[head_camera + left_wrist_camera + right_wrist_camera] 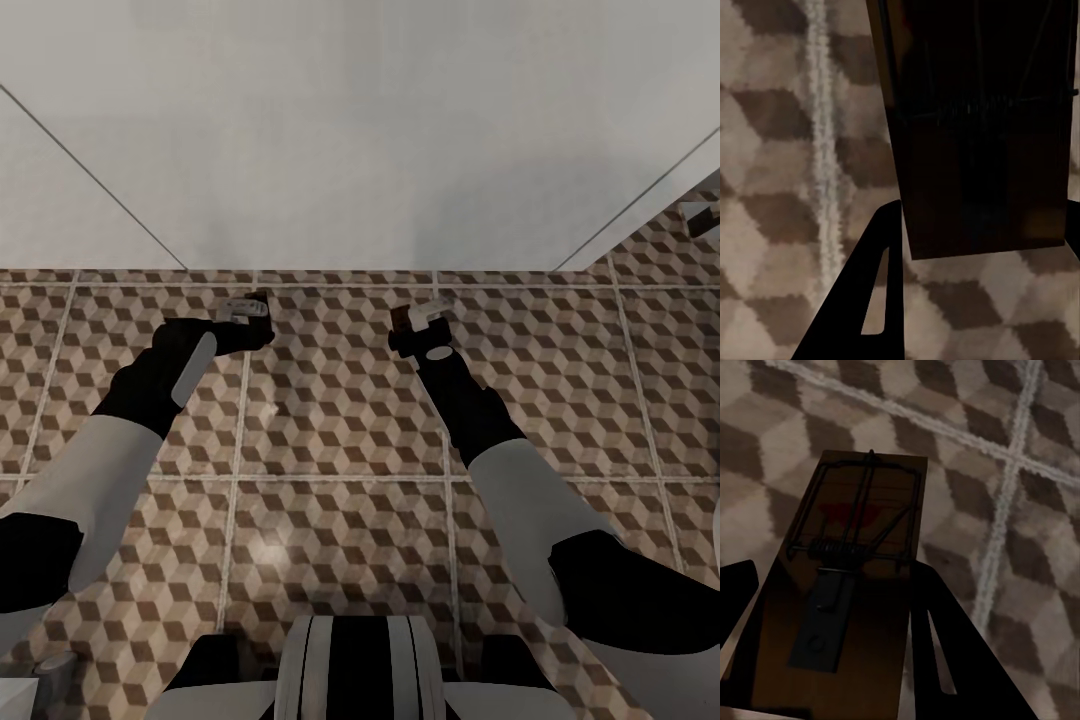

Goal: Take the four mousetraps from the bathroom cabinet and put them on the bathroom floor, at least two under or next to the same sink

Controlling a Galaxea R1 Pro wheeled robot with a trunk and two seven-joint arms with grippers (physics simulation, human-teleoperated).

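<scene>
Above the bathroom floor (340,420), both arms reach forward and down, each gripper carrying one mousetrap clear of the tiles. The left gripper (250,312) is closed on a mousetrap (982,150) whose board hangs between the dark fingers (874,300); in the left wrist view it is deeply shaded, with only a faint coil of spring showing across its face. The right gripper (425,318) is likewise clamped on a second mousetrap (851,562), gripped by its long edges near the rear end; the right wrist view shows the wire frame, the coiled spring, a dark catch plate and a red spot on the tan wood.

Handling, as judged: each trap is a thin, rigid wooden board, probably light, and unlikely to flex or slip once pinched across its width. The safest hold is on the bare side edges, away from the sprung wire, which could snag a finger or tip the board if pressed. Being flat, it should lie stable when lowered face up.

Surfaces: the floor carries a printed pattern of brown, beige and white cubes, divided by pale grout lines into large squares, matte with a faint sheen. A plain pale grey wall (360,130) rises beyond the grippers. Whether a sink stands near cannot be told.
</scene>
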